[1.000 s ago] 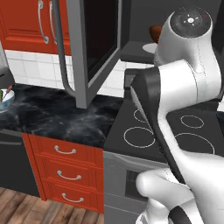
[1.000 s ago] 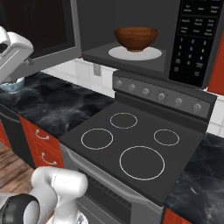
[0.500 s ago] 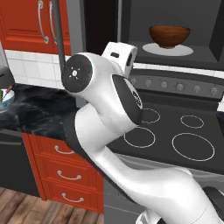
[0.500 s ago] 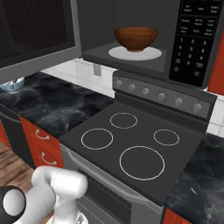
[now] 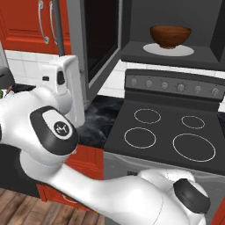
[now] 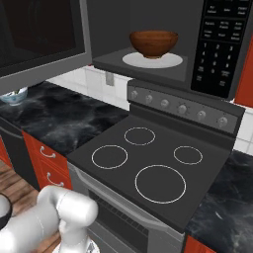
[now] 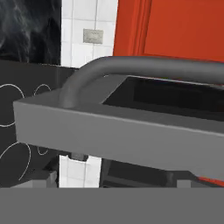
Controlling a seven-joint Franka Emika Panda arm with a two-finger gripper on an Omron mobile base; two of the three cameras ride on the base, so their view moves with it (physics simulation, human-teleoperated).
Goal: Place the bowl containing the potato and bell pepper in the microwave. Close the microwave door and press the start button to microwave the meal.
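Our tool (image 7: 112,186) stands with jaws apart, close in front of the free edge of the microwave door (image 5: 99,41), whose bar handle (image 7: 144,70) runs across our hand view. We see the bowl (image 5: 170,36) upright inside the microwave (image 6: 163,62); our arm bends left.

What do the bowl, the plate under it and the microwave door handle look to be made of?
Bowl: likely wood, brown with a faint grain and soft sheen. Plate beneath: flat, matte white, ceramic or glass; unclear which. Microwave door handle: uniform grey rounded bar, brushed metal or plastic.
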